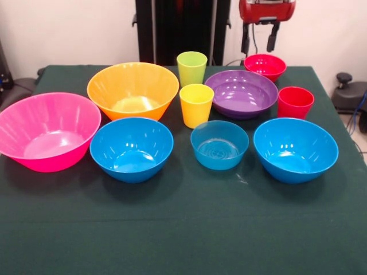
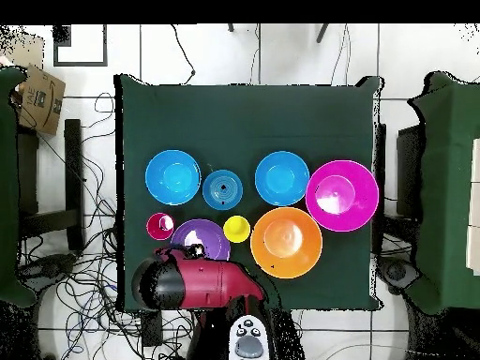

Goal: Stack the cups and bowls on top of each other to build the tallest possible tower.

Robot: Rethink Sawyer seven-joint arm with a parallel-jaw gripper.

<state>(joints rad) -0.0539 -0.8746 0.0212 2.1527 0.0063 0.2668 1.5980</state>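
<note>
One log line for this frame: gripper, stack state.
gripper: open, above small red plastic bowl | tower: not started | glossy plastic bowls and tapered cups: all separate on green table

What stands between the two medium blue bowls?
The small translucent blue bowl stands between the left and right blue bowl, touching neither, in the front view.

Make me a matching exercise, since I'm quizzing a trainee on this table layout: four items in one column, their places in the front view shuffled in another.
Items:
1. pink bowl
2. yellow cup
3. small red bowl
4. translucent blue bowl

Places, in the front view:
A. between the two opaque blue bowls
B. just below the tool, at the table's far side
C. leftmost on the table
D. in front of the lime green cup

Pairs: 1-C, 2-D, 3-B, 4-A
</note>
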